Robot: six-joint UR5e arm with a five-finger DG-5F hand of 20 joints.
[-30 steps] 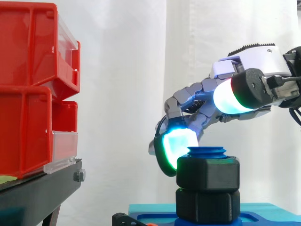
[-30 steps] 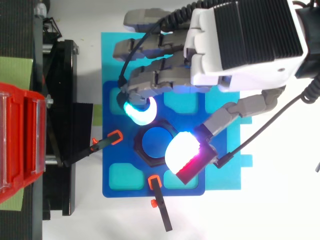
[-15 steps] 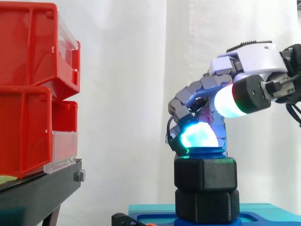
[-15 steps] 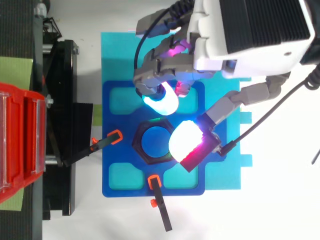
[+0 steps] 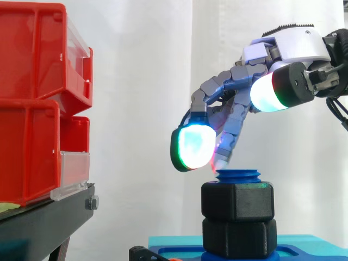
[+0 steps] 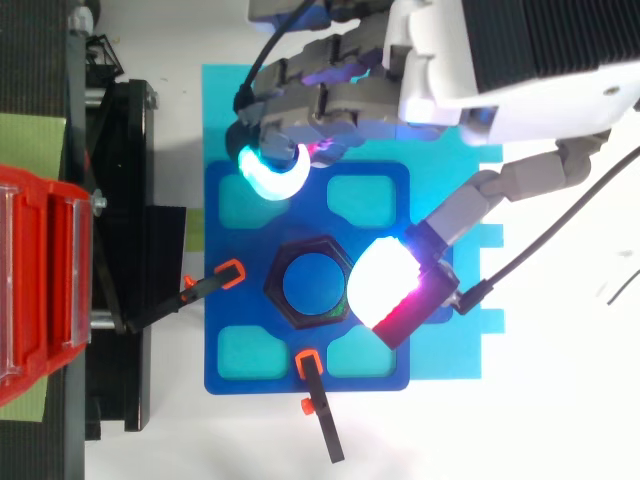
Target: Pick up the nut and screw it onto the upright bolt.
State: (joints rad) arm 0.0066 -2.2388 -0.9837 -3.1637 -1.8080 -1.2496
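Note:
A black hexagonal nut [image 5: 237, 201] sits on the upright blue bolt [image 5: 237, 175], above a second black hexagonal piece [image 5: 237, 237]. From above, the nut [image 6: 284, 301] rings the bolt's blue top [image 6: 310, 283] in the middle of a blue base plate [image 6: 222, 280]. My hand [image 5: 291, 49] hovers above and right of the bolt, open, fingers spread and holding nothing. Its green-glowing fingertip [image 5: 193, 148] hangs left of the bolt, apart from the nut. In the top view the hand [image 6: 500, 60] reaches in from the upper right, with the thumb pad [image 6: 385, 292] just right of the nut.
Red bins [image 5: 38, 103] stand on a black stand [image 5: 49, 217] at the left. Two black clamps with orange tips [image 6: 230, 272] [image 6: 310, 365] lie on the plate's left and bottom edges. A cyan sheet [image 6: 225, 100] lies under the plate.
The fingers that rested on top of the bolt and nut have lifted off and swung out to the left. The hand has risen slightly. The nut has stayed on the bolt.

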